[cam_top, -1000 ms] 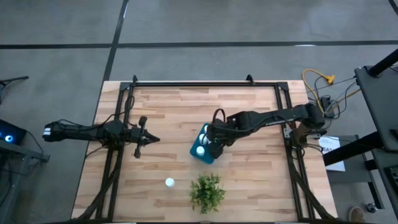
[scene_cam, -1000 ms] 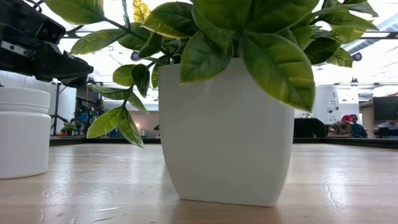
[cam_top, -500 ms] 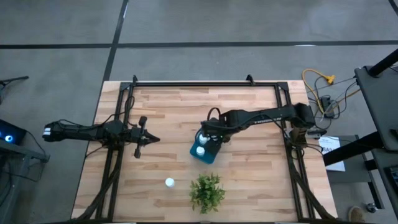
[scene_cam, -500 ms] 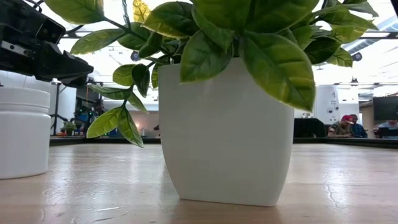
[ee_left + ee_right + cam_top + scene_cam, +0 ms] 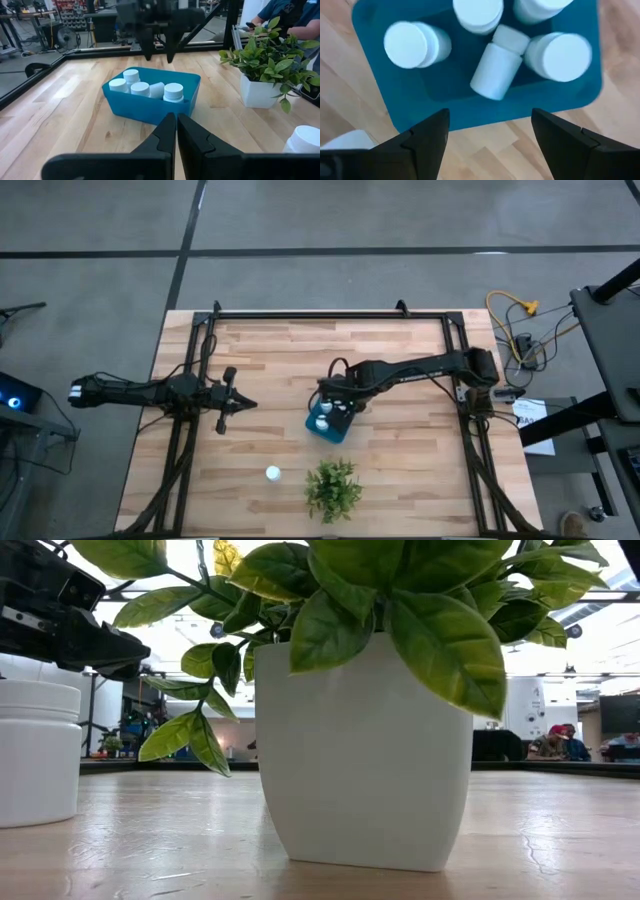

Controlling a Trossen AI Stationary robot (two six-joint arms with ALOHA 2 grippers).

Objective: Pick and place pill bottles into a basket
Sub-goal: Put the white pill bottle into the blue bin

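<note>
Pill bottles (image 5: pixel 495 70) fill basket (image 5: pixel 375 30); right claw (image 5: pixel 492 132), empty and wide, has come down over it

teal basket (image 5: pixel 150 102) holding five pill bottles (image 5: pixel 173 92), sixth bottle (image 5: pixel 272 473) outside

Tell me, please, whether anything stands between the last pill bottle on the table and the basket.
Nothing visible does. The pill bottle stands alone on bare wood, apart from the basket; the plant sits beside that path, not across it. The right gripper hangs open over the basket.
</note>
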